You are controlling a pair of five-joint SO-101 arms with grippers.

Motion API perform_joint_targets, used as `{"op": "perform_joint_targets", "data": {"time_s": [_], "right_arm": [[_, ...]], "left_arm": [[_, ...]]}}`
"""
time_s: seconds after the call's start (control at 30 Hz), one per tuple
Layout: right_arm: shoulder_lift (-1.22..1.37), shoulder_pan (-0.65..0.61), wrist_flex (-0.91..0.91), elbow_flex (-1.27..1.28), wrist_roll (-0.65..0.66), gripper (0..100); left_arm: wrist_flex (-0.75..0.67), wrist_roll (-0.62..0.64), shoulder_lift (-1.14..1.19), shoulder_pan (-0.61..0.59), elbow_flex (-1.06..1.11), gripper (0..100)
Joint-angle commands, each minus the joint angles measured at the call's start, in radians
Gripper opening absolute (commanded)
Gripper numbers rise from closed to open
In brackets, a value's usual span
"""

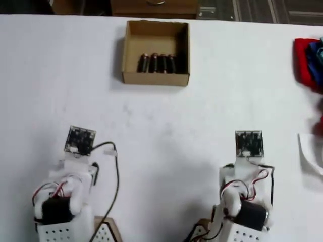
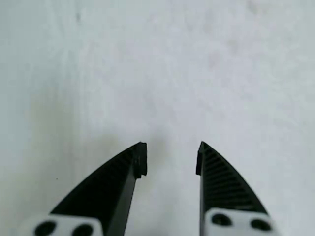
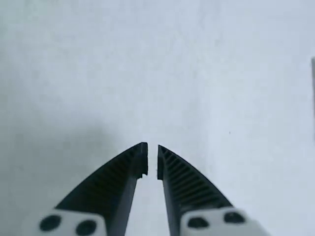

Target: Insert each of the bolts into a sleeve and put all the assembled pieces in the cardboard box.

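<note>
Low in the high view, at the near edge, one arm [image 1: 63, 201] sits at lower left and a second arm [image 1: 242, 201] at lower right. Both are white-bodied with red and white wires, and each carries a small dark circuit board at its far end. A black cable [image 1: 117, 176] loops beside the lower-left one. Which arm is which cannot be told from here.

In its own wrist view the left claw [image 2: 171, 160] hangs over the bare white worktop [image 1: 166, 126], tips spread with a clear gap and nothing between them. The right claw [image 3: 152, 161] is drawn nearly together, a thin slit left between the tips, holding nothing.

At upper centre of the high view stands the cardboard box [image 1: 155, 78], open-topped, well apart from both arms. Inside it, the assembled pieces [image 1: 157, 63] lie as a row of dark cylinders side by side.

At the right edge lies a red and blue bundle [image 1: 309, 60], with a pale curved object [image 1: 309, 154] below it. Wooden furniture [image 1: 151, 7] and dark flooring [image 1: 262, 10] show beyond the far edge.
</note>
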Motion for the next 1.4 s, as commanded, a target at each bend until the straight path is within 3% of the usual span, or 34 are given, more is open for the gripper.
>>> {"op": "perform_joint_targets", "data": {"time_s": [0.0, 0.17, 0.37, 0.53, 0.8, 0.97, 1.37], "right_arm": [[0.027, 0.018, -0.013, 0.009, 0.008, 2.2], [-0.01, 0.013, -0.051, 0.052, 0.006, 2.3], [-0.033, 0.012, -0.289, 0.267, 0.006, 2.4], [-0.03, -0.005, -0.245, 0.262, 0.006, 2.3], [-0.038, -0.18, -0.151, 0.262, 0.008, 2.2], [-0.038, -0.197, -0.151, 0.262, 0.006, 2.3], [-0.038, -0.193, -0.151, 0.262, 0.006, 2.2]], "left_arm": [[-0.02, 0.008, -0.028, 0.006, 0.001, 18], [-0.092, 0.008, -0.028, 0.008, 0.071, 18], [-0.117, 0.009, -0.028, -0.006, 0.194, 18], [-0.117, 0.008, -0.028, -0.005, 0.202, 18], [-0.12, 0.012, -0.026, -0.012, 0.202, 18], [-0.118, 0.256, -0.026, -0.017, 0.202, 18], [-0.117, 0.229, -0.026, -0.015, 0.202, 18]]}}
